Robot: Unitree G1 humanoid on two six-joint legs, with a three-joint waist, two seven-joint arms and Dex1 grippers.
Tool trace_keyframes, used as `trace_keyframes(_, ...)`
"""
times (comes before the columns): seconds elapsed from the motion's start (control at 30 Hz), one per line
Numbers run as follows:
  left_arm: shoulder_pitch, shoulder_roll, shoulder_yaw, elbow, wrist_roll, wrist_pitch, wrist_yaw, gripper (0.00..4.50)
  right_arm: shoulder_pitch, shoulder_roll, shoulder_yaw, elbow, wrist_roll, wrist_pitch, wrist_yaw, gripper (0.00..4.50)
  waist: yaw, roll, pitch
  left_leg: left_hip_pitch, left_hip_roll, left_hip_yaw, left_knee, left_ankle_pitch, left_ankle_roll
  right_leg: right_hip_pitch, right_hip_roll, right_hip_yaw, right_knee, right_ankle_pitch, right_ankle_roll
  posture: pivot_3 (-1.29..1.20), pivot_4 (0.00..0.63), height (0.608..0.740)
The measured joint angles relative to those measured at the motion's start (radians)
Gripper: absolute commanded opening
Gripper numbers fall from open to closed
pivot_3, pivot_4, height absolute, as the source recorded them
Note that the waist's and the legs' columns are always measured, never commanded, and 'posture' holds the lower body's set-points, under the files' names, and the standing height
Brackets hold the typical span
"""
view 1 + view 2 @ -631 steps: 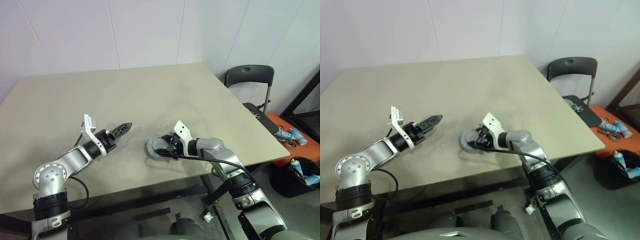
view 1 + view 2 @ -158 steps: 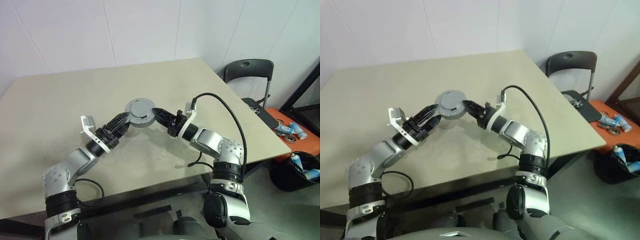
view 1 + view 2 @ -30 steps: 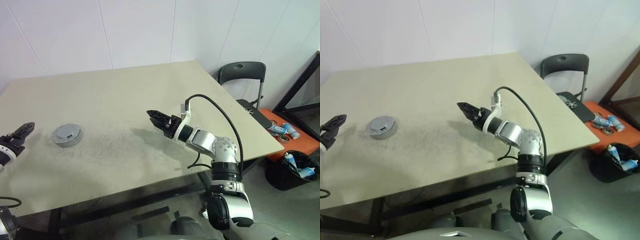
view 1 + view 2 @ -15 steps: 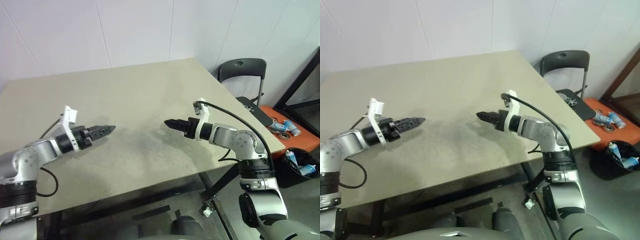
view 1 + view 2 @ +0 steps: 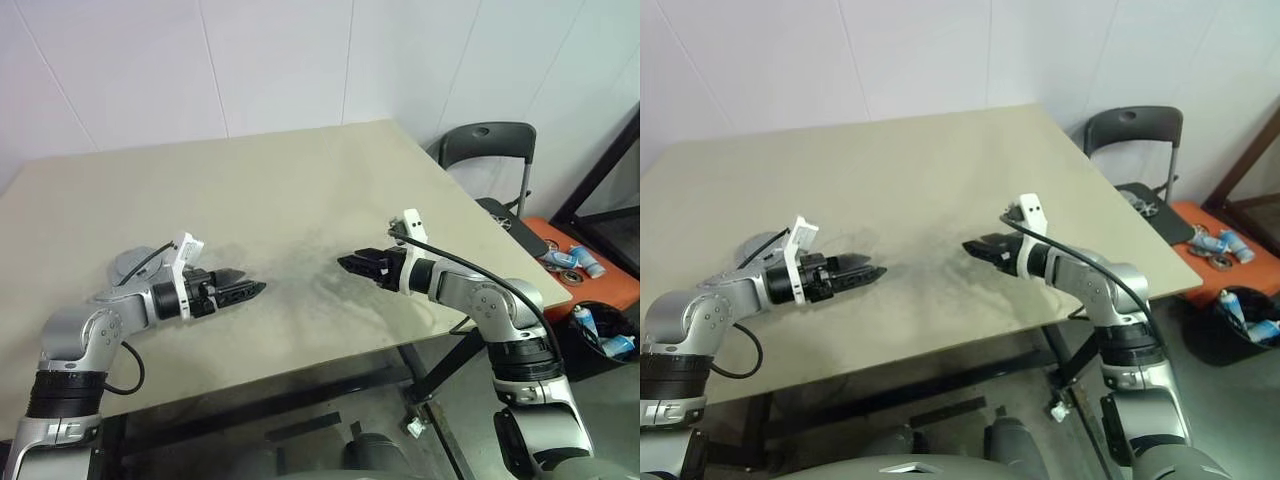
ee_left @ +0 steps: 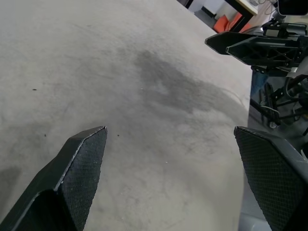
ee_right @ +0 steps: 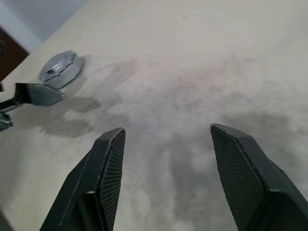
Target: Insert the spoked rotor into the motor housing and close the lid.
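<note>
Both arms swung inward, left gripper (image 5: 252, 291) and right gripper (image 5: 348, 264) spread, empty — closed housing (image 7: 60, 69) rests aside, task apparently complete

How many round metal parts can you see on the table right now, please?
1: a closed grey disc sits on the table at the robot's left, behind its left arm. Anything inside it is hidden.

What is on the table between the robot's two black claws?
Nothing. Between the left gripper and the right gripper there is just bare table with a dark smudge, as the left eye view shows. The closed motor housing sits beyond the left gripper.
</note>
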Motion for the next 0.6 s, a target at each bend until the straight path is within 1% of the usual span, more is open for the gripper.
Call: trace_keyframes(0.6,0.032,0.001,0.053,-0.007,-0.003,0.019,0.024,4.49,-0.041,0.046,-0.001,0.038,-0.027,0.023,0.023,2.95,0.001,0.000,0.000,0.000,0.001,0.000,0.002,0.000,0.000,0.001,-0.001,0.000,0.000,0.000,0.000,0.00,0.000,0.740)
